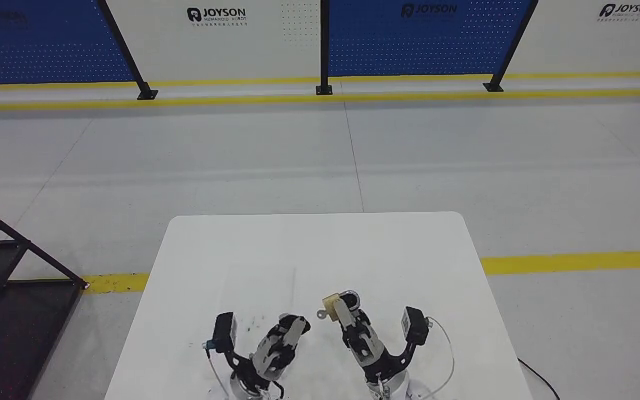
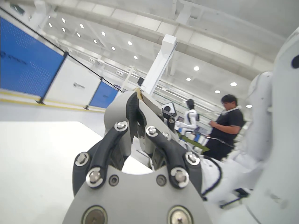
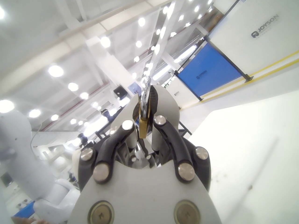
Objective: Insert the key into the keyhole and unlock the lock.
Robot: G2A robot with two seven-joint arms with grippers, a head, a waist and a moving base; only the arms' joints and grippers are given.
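Right gripper: jaws clamped on brass-bodied padlock with chrome shackle, gripped across flat faces, shackle projecting past tips.
Left gripper: pads slightly apart; pale sliver at tips, too small to identify as key.
Padlock sits at near part of white table, just right of centre.
Small grey stub at lock's left side, possibly key; unconfirmed.
Assessment: lock rigid, dense, smooth metal, liable to twist under turning load; keep hold on body faces. Key thin, stiff, light; take by bow.
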